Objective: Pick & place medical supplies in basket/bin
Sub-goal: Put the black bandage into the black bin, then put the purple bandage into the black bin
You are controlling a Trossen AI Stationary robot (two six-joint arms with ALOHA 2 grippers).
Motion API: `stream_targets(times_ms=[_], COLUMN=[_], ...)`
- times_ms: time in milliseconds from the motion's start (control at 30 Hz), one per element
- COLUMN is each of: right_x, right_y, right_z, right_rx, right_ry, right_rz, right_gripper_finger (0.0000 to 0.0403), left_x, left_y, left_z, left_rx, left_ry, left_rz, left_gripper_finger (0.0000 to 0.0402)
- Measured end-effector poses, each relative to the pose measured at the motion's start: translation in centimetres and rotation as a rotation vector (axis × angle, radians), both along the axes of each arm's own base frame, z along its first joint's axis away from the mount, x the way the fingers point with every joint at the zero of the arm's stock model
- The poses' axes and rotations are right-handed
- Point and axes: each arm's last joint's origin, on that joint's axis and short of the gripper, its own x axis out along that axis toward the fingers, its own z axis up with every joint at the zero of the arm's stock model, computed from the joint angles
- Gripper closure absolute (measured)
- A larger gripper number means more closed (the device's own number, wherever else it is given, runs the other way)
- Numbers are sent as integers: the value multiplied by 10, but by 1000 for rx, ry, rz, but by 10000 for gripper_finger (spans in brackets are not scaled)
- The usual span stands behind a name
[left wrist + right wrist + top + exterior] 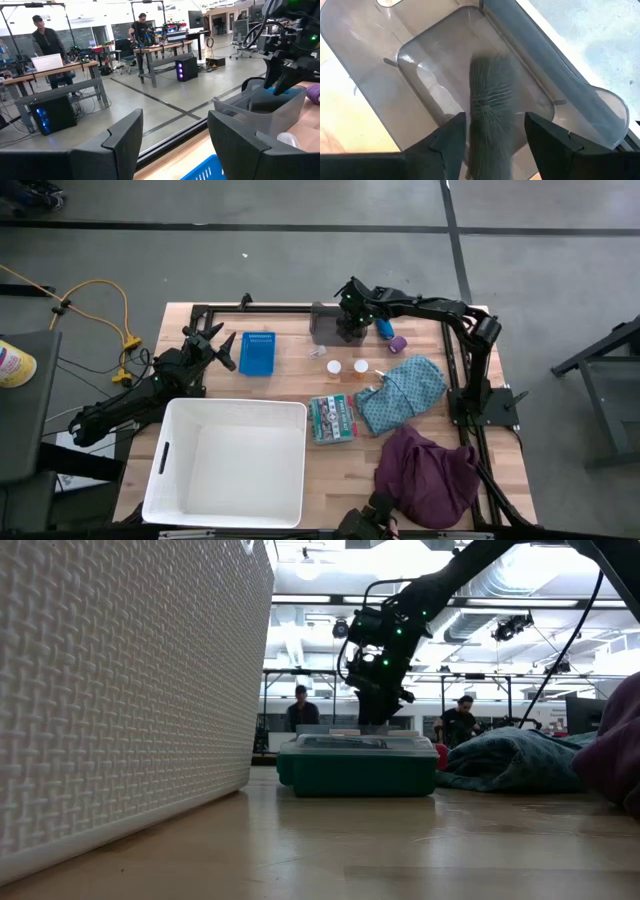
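While seen overhead, right gripper [495,132] hangs open over grey bin [445,65].

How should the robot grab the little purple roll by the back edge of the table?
Probably from straight above, fingers closing across the purple roll's round sides. It is small and low on the table, with the blue roll close beside it, so the right gripper, now over the grey bin, should pinch narrowly.

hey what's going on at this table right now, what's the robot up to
The right gripper hangs open over a small clear grey bin at the far edge of the table, holding nothing. The left gripper waits open beside a blue basket. The supplies are still out on the wood: two orange bottles, a blue roll, a purple roll, a teal cloth and a maroon cloth. The big white bin looks empty.
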Motion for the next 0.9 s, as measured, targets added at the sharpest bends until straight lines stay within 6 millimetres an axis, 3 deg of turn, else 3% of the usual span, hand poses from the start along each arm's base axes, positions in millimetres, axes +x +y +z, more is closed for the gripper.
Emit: stream_targets(times_ms=[600, 900], right_x=[2, -19], right_y=[-1, -4], right_z=[3, 49], right_rx=[-18, -70], right_ry=[-34, -147], right_rz=[3, 21], right_gripper_finger=[206, 206], left_x=[0, 0], left_y=[0, 0], left_z=[0, 0], left_rx=[0, 0], left_ry=[0, 0], left_rz=[-1, -1], left_gripper_finger=[185, 185])
